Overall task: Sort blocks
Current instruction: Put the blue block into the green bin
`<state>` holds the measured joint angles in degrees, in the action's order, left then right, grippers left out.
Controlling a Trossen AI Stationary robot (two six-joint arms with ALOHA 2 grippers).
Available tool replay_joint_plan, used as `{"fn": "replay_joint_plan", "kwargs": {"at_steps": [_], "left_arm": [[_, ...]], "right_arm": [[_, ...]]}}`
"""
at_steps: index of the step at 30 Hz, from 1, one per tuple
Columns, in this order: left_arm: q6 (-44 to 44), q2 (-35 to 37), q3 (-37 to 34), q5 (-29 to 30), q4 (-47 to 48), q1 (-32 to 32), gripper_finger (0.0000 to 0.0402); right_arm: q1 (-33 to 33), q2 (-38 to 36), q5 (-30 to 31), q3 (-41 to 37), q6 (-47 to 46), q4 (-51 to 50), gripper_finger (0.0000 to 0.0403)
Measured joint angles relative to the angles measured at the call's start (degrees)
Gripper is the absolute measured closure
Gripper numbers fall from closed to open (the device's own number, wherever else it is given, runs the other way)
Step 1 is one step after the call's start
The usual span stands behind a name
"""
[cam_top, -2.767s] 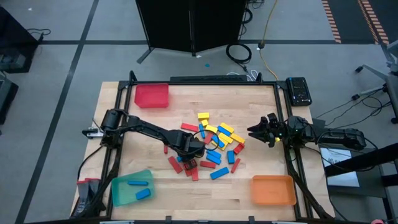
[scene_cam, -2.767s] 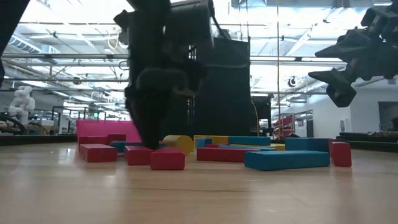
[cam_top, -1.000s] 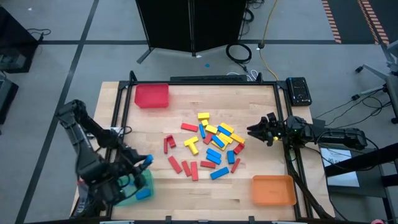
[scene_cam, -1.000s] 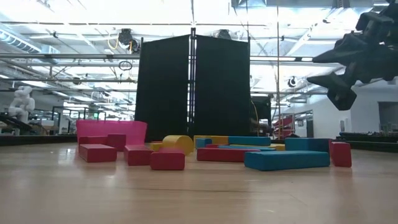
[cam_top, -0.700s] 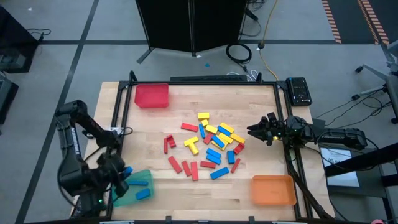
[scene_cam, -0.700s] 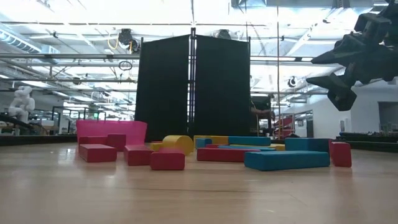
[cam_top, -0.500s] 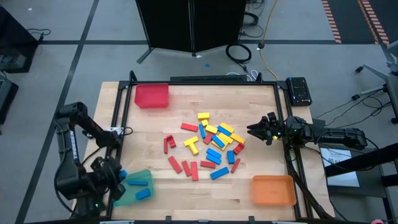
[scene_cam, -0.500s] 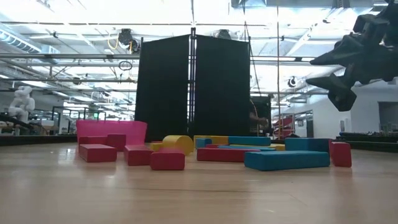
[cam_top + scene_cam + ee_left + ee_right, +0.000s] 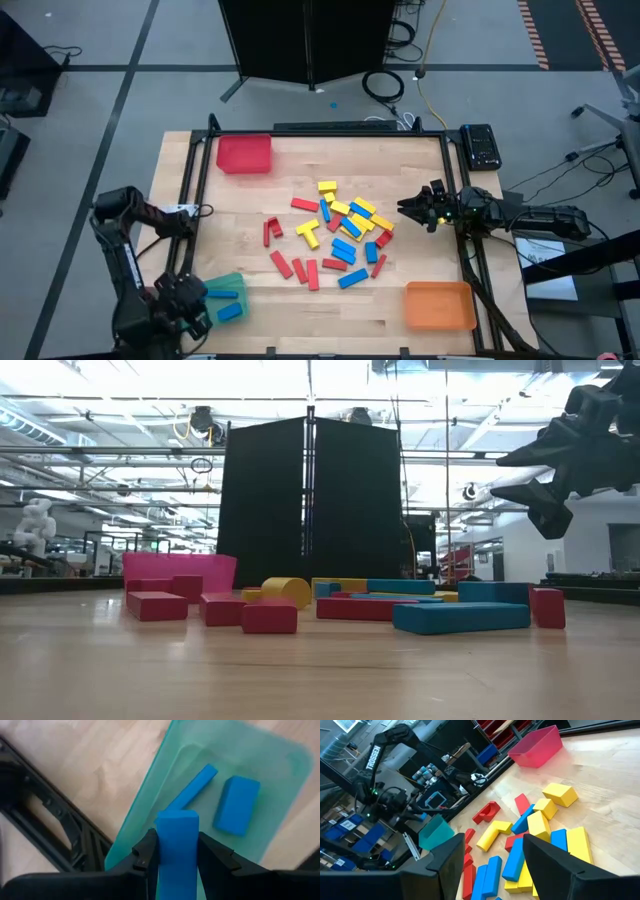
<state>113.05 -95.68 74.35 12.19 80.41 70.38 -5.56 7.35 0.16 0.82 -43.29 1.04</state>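
Note:
Several red, blue and yellow blocks (image 9: 335, 240) lie loose in a pile at the table's middle. My left gripper (image 9: 190, 303) hangs over the left rim of the green tray (image 9: 222, 290) at the near left corner, shut on a blue block (image 9: 177, 835). Two more blue blocks (image 9: 192, 792) (image 9: 237, 805) lie in that tray. My right gripper (image 9: 408, 210) waits open and level at the table's right side, just right of the pile, with nothing between its fingers. My left gripper pinches the blue block's two long sides (image 9: 165, 852) between its two fingers (image 9: 147, 852). It points steeply down, and the block's free end sticks out past the fingertips. The block is lifted clear above the green tray's rim.
A red tray (image 9: 244, 153) stands at the far left corner and an orange tray (image 9: 438, 305) at the near right corner. Black frame rails (image 9: 190, 200) run along the table's left and right sides. Bare wood lies between the pile and the green tray.
My left gripper has carried the blue block toward the table's near left corner and up, from beside the green tray's far right corner to over its left rim. It has tipped to point less steeply downward. Its hold on the block is unchanged.

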Motion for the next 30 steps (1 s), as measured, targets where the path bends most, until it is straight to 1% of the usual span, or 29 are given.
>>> {"fn": "replay_joint_plan", "kwargs": {"at_steps": [3, 7, 10, 17, 23, 27, 30], "left_arm": [[-4.6, -0.1, -1.6, -1.0, -3.0, -2.0, 0.0296], [-10.9, 2.1, -7.2, -1.9, -12.3, -5.4, 0.0296], [-15.7, 3.3, -11.6, -4.1, -18.0, -7.2, 0.0296], [-17.9, 5.3, -19.0, -6.1, -25.4, -8.1, 0.0296], [-21.7, 5.6, -23.3, -7.9, -36.7, -8.1, 0.0296], [-22.4, 5.7, -25.2, -8.0, -38.6, -8.1, 0.0296], [-23.3, 5.6, -26.2, -8.3, -37.7, -8.1, 0.0296]], "right_arm": [[0.0, 0.0, 0.0, 0.0, 0.0, 0.0, 0.0204], [0.0, 0.0, 0.1, 0.0, 0.0, 0.0, 0.0204], [0.0, 0.0, 0.1, 0.0, 0.0, 0.0, 0.0204], [0.0, 0.0, 0.1, 0.0, 0.0, 0.0, 0.0204], [0.0, 0.0, 0.1, 0.0, 0.0, 0.0, 0.0204], [0.0, 0.0, 0.2, 0.0, 0.0, 0.0, 0.0204], [0.0, 0.0, 0.2, 0.0, 0.0, 0.0, 0.0204]]}}
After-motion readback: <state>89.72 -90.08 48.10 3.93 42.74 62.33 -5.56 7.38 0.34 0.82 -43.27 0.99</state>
